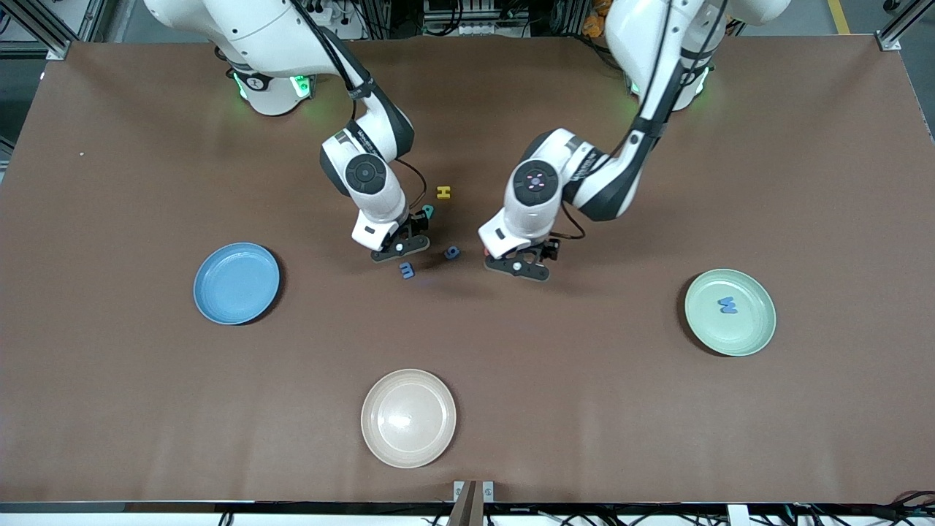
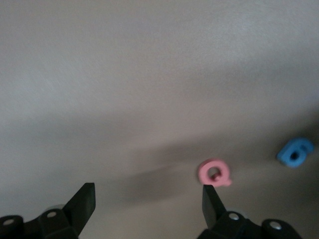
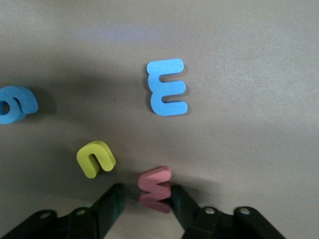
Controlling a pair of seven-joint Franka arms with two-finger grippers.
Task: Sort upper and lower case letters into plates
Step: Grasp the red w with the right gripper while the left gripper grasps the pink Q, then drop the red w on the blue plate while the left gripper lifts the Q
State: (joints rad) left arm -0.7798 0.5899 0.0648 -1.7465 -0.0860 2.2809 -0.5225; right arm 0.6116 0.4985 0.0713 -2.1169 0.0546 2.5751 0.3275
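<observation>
- Nearest the front camera sits a cream plate (image 1: 408, 418), round, shallow and matte, with nothing in it.
- Toward the right arm's end of the brown table (image 1: 131, 409) lies the sky-blue plate (image 1: 236, 283), same round shallow shape, bare.
- Down low over the letter cluster, the right gripper (image 3: 144, 199) has its dark fingers closed in on a chunky pink letter (image 3: 155, 189), one at each side of it.
- Close by lie a yellow c-shaped letter (image 3: 95, 158), a flat blue E (image 1: 407, 270) and a rounded blue letter with a hole (image 1: 452, 253); all look like thick soft foam.
- A yellow H (image 1: 443, 193) rests farther from the front camera, a teal letter (image 1: 428, 212) just beside the right arm's wrist.
- Low over the table, the left gripper (image 2: 149, 201) has its fingers spread wide and holds nothing; a pink looped letter (image 2: 215, 172) lies just by one fingertip.
- Toward the left arm's end, the mint-green plate (image 1: 752, 336) holds one blue W-like letter (image 1: 727, 305).
</observation>
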